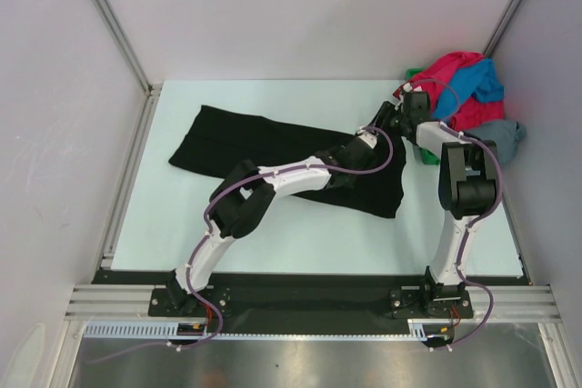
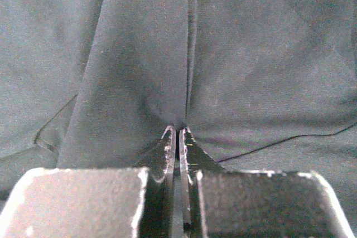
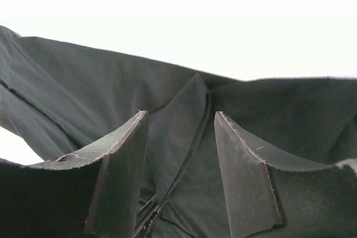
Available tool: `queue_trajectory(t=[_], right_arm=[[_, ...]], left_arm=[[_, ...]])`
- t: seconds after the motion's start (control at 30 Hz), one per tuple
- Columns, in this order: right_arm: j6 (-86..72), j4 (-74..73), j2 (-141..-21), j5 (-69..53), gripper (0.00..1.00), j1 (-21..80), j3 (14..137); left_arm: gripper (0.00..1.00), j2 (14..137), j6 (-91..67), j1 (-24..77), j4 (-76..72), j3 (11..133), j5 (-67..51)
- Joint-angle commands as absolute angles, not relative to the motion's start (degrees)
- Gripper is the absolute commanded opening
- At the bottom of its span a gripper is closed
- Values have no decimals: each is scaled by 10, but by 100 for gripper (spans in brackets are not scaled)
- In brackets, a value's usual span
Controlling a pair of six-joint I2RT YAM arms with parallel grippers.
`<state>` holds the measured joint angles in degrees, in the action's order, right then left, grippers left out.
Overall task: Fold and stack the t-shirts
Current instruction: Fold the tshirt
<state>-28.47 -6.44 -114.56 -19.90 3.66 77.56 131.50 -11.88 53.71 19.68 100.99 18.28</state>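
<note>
Your left gripper is pinched shut on the black shirt, spread at centre, likely to lift a fold. Your right gripper hangs jaws apart over its 2 o'clock end, ready to grab. Other shirts sit heaped at 2 o'clock.

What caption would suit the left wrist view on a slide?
Close view: the left hand, shut, pinches a raised fold of the black t-shirt.

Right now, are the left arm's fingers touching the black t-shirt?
Touching. The left wrist view shows the left fingers shut, with the black t-shirt puckering into a pinch between their tips.
</note>
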Motion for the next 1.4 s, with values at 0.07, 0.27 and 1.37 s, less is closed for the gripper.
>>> queue_trajectory(t=[0.07,0.27,1.37], right_arm=[[-260,-75,-1172,-178,56,43,823],[-250,-91,-1207,-183,54,47,855],[-260,-170,-1076,-141,0,47,816]], left_arm=[[2,1290,-99,535,194,1017,209],[0,1277,-104,528,191,1015,201],[0,1197,-76,460,175,966,127]])
